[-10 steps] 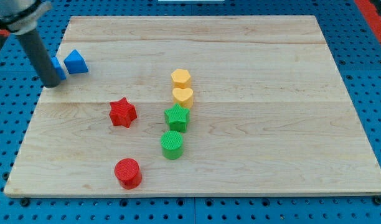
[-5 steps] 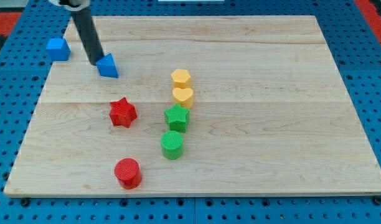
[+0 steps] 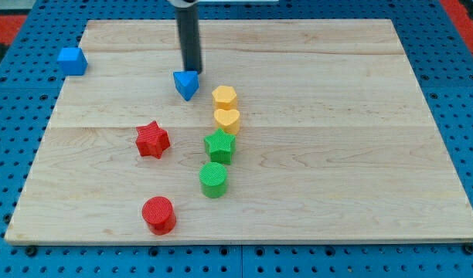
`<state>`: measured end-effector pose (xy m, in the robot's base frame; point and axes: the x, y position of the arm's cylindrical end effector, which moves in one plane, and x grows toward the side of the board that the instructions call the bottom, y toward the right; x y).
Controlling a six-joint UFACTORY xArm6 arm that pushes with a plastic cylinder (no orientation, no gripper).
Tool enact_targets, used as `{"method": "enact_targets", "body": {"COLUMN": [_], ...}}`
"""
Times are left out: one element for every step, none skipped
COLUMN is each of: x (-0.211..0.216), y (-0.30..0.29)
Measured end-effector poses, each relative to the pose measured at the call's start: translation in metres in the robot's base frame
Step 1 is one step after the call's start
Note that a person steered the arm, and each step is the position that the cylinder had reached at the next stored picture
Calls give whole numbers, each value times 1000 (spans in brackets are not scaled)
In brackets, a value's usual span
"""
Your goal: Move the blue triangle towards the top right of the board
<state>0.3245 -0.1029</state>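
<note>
The blue triangle (image 3: 187, 84) lies on the wooden board (image 3: 337, 116), left of centre in the upper half. My tip (image 3: 193, 71) stands just above it in the view, touching or almost touching its upper edge. The dark rod rises from there to the view's top. A yellow hexagon (image 3: 225, 96) sits just to the triangle's right.
A blue cube (image 3: 72, 60) sits at the board's left edge near the top. A yellow heart (image 3: 226, 119), green star (image 3: 219, 145) and green cylinder (image 3: 213, 179) run down from the hexagon. A red star (image 3: 152, 139) and red cylinder (image 3: 158, 215) lie lower left.
My tip swept right from the board's left edge, pushing the blue triangle rightwards to beside the yellow hexagon. The blue cube was shifted up and left behind.
</note>
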Motion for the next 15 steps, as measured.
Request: {"method": "enact_targets", "body": {"x": [27,60,13,-24,-37,-39,8,18,10,4,17,8,-41,-37,-20], "y": [-34,-27,-1,62,100,5,-10,51,120,178,125,65,101,174,228]}}
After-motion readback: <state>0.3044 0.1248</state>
